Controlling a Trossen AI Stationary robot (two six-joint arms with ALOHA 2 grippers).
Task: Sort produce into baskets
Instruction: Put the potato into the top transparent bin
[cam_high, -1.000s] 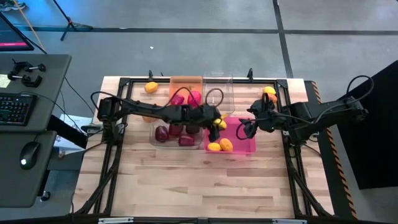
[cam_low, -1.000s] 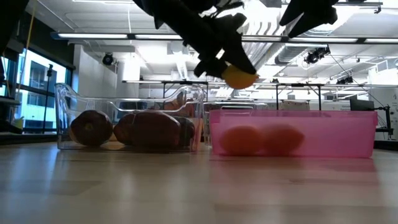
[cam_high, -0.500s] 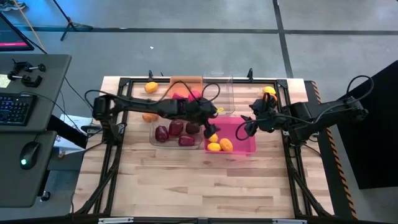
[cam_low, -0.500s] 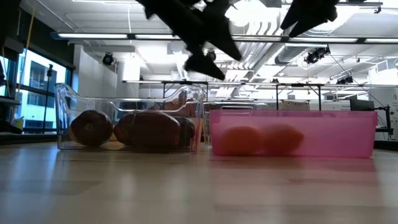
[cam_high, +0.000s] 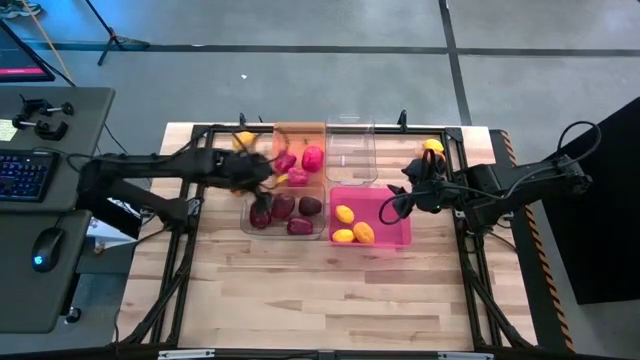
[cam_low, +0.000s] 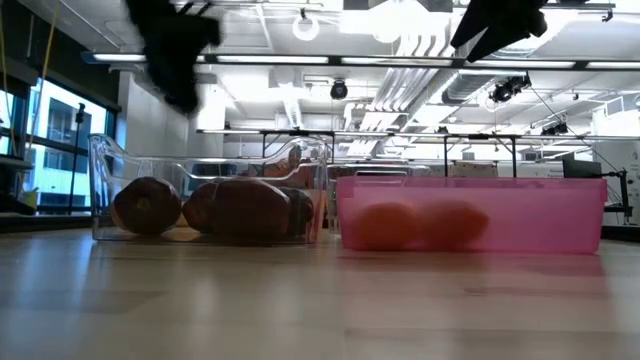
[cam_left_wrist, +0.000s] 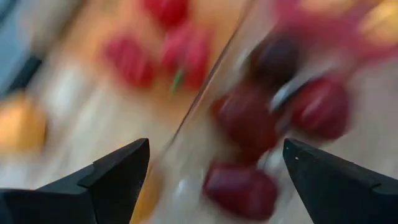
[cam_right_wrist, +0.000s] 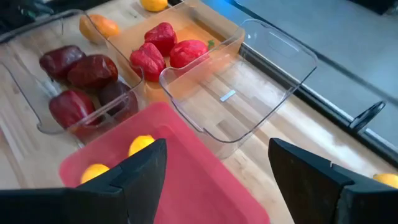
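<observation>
My left gripper (cam_high: 262, 176) is open and empty, above the gap between the orange basket (cam_high: 299, 130) and the near clear basket (cam_high: 246, 222); its wrist view (cam_left_wrist: 216, 149) shows both fingers wide apart. My right gripper (cam_high: 398, 204) is open and empty over the right end of the pink basket (cam_high: 392, 240). The pink basket holds three yellow and orange produce pieces (cam_high: 344, 213). The orange basket holds pink-red pieces (cam_right_wrist: 163, 38). The near clear basket holds maroon pieces (cam_high: 284, 207). The far clear basket (cam_right_wrist: 249, 93) is empty.
Loose orange and yellow produce lies on the table: one at the far left (cam_high: 243, 140), one beside the near clear basket (cam_right_wrist: 99, 26), two at the far right (cam_high: 433, 150). A black frame rail (cam_high: 300, 127) runs along the far edge. The near half of the table is bare wood.
My left gripper held a yellow piece above the pink basket, opened and let it fall into that basket, where it now lies at the left end. The gripper then went fast toward the table's left edge, to above the orange and near clear baskets.
</observation>
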